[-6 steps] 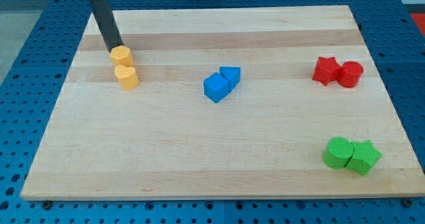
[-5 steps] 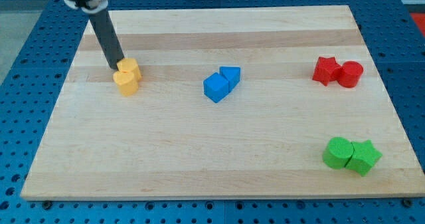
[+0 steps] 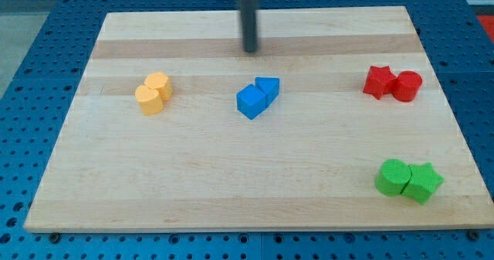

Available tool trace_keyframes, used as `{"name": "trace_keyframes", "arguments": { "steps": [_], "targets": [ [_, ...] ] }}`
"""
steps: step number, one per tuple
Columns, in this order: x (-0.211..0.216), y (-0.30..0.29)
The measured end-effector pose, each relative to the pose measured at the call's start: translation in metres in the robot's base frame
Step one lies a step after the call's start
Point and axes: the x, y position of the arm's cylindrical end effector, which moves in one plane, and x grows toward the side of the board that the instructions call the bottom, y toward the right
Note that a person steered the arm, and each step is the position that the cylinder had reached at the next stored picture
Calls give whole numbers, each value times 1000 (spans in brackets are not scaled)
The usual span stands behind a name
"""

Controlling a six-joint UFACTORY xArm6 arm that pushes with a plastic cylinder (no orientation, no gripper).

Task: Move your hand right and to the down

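My tip point(image 3: 250, 51) is at the end of the dark rod near the view's top middle, on the wooden board point(image 3: 231, 175). It stands above the blue cube point(image 3: 250, 102) and the blue triangular block point(image 3: 268, 87), apart from both. Two yellow blocks point(image 3: 153, 93) lie touching each other at the view's left, well to the left of the tip.
A red star-like block point(image 3: 378, 82) and a red cylinder point(image 3: 407, 86) touch at the view's right. A green cylinder point(image 3: 392, 176) and a green star-like block point(image 3: 423, 182) touch at the bottom right. Blue perforated table point(image 3: 23, 98) surrounds the board.
The rod has moved right from beside the yellow blocks to above the blue pair. The yellow blocks were pushed a little down and right and now sit close together.
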Motion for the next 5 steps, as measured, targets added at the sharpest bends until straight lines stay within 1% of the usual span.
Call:
{"name": "trace_keyframes", "arguments": {
  "steps": [1,2,3,4,5],
  "targets": [
    [19,34],
    [83,69],
    [131,69],
    [133,69],
    [133,54]
  ]
}}
